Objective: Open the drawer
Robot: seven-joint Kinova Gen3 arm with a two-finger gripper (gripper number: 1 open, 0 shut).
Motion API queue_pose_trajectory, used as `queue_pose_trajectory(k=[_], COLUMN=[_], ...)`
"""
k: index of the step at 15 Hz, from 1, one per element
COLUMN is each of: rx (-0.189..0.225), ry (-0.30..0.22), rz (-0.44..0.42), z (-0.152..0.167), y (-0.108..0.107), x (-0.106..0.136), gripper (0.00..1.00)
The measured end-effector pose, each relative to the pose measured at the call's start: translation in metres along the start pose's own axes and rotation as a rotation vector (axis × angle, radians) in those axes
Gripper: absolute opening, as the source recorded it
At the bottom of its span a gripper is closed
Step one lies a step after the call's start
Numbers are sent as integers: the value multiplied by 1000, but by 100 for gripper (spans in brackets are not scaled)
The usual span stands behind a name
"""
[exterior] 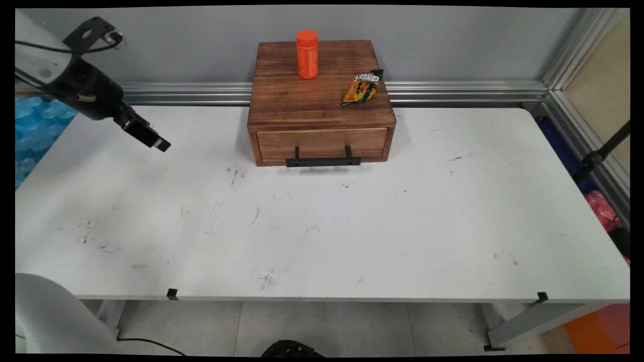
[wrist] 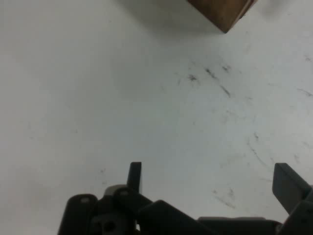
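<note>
**Empty claw down at bare table, left of the drawer box**

The gripper is down at the white table, well to the left of the wooden box that stands against the back rail. In the hand view its two fingers stand wide apart with nothing but scuffed tabletop between them, so the claw is open and carries nothing. One corner of the box shows at the top edge of that view.

On the box's lid an orange bottle stands upright near the back edge, and a crumpled snack packet lies near the right side, the two apart from each other. The single drawer looks closed, its black handle jutting out over the table.

Risks, as a judgement: the bottle is tall and narrow, so any bump to the box or a sideways brush from the fingers may topple it and let it roll off. The packet lies close to the lid's right edge and may slide off if nudged. The black cables trailing from the arm could snag. Any further descent where the claw now is would hit only the tabletop.
</note>
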Motion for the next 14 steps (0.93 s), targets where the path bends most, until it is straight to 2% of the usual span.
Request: queue_pose_trajectory(k=[5, 9, 14], rx=[-11, -21, -43], ry=[-1, 6, 37], rz=[98, 213, 348], z=[-16, -29, -34], y=[10, 30, 62], x=[23, 51, 90], gripper=[100, 100, 100])
